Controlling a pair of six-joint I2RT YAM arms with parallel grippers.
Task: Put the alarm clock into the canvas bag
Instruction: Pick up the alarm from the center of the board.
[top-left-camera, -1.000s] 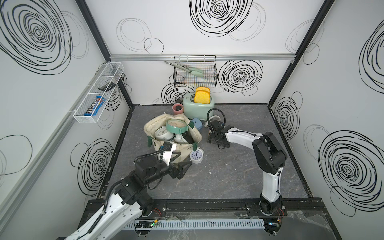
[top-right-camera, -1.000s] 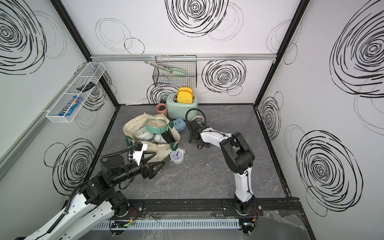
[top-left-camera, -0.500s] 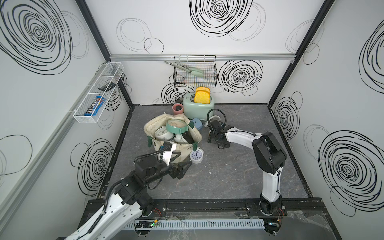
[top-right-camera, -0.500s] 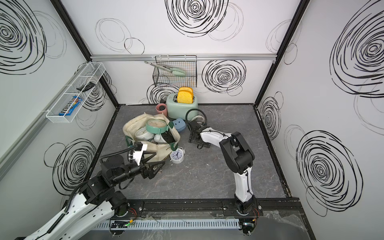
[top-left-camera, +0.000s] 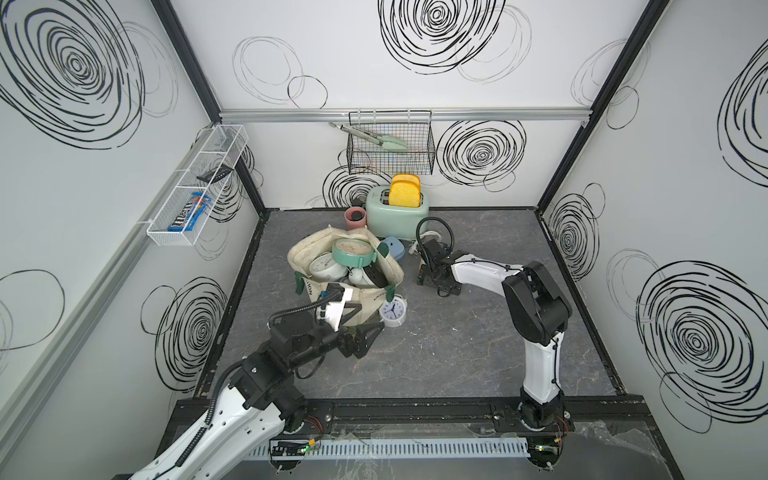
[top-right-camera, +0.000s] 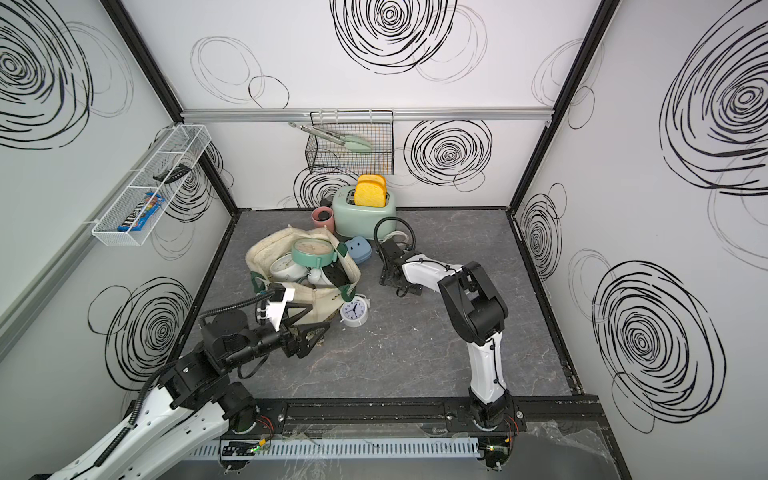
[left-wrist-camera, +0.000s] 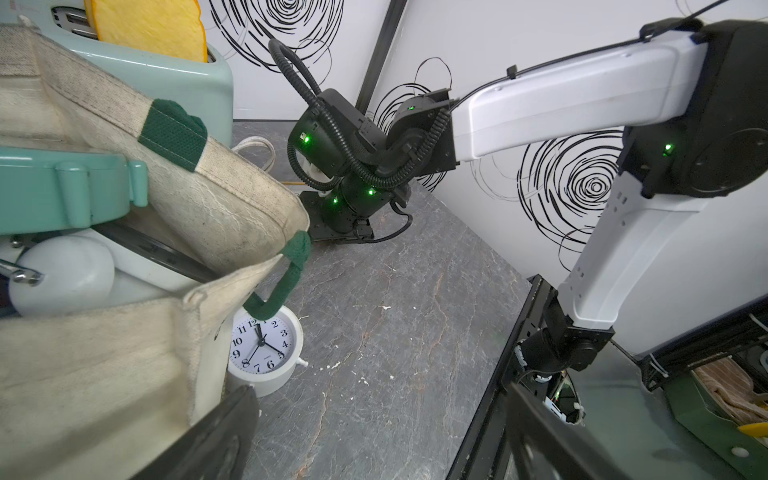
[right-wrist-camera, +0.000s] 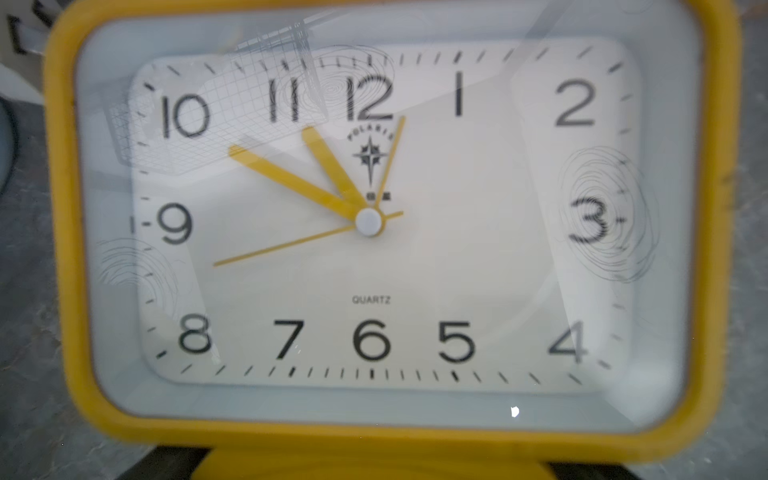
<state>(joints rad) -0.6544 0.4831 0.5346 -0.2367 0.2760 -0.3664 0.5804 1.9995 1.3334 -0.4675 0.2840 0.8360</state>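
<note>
Left gripper gapes beside the canvas bag; right gripper hovers over yellow alarm clock, grip unclear.

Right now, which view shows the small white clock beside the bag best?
The left wrist view: the white clock is close, with its numerals readable. Both top views show it small, beside the canvas bag. The right wrist view does not show it.

Canvas bag mouth at frame centre is crowded: mint clock on top and white clock beneath leave little gap. Small round clock is tight against the bag's lower right. Toaster, pink cup and blue item block the back. Right arm spans right of centre. Grey floor is open lower centre and right.
</note>
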